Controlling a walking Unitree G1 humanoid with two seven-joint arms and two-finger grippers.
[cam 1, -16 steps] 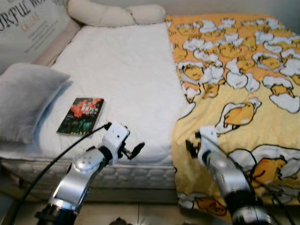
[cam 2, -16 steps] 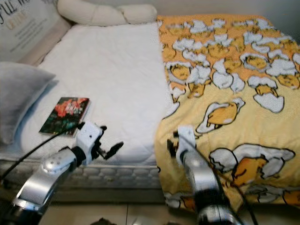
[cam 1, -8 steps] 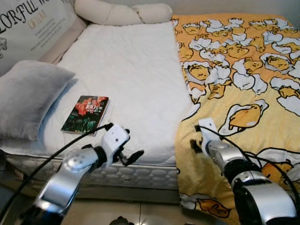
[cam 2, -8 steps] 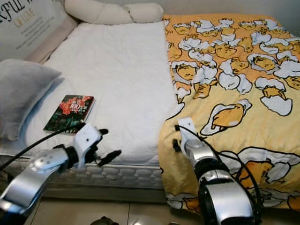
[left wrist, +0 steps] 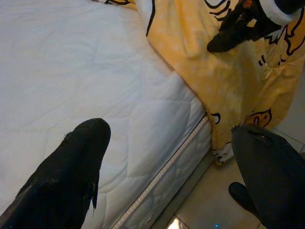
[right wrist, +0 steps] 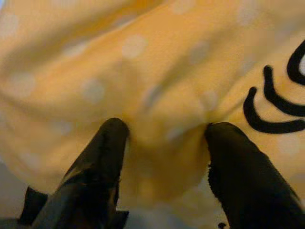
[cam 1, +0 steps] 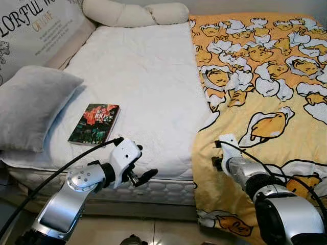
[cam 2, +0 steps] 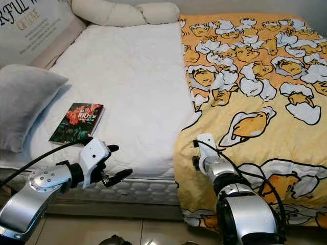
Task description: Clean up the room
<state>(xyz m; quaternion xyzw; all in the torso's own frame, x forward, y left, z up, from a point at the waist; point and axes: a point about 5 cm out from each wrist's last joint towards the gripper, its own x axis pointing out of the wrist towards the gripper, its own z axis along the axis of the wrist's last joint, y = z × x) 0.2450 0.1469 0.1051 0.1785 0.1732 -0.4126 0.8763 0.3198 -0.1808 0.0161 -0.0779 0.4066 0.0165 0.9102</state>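
Grey pillow point(cam 1: 31, 106) – by lettered headboard point(cam 1: 36, 25)

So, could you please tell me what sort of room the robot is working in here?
Most likely a bedroom: a bed with a white mattress, a grey pillow at its head, and a yellow cartoon-print blanket spread over one side.

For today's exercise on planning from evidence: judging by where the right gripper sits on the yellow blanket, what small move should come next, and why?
Probably close the right gripper on the fold of yellow blanket bulging between its fingers. They are open and pressed into the cloth at the near edge, where the blanket covers half of the white mattress. The left gripper hangs open, apart.
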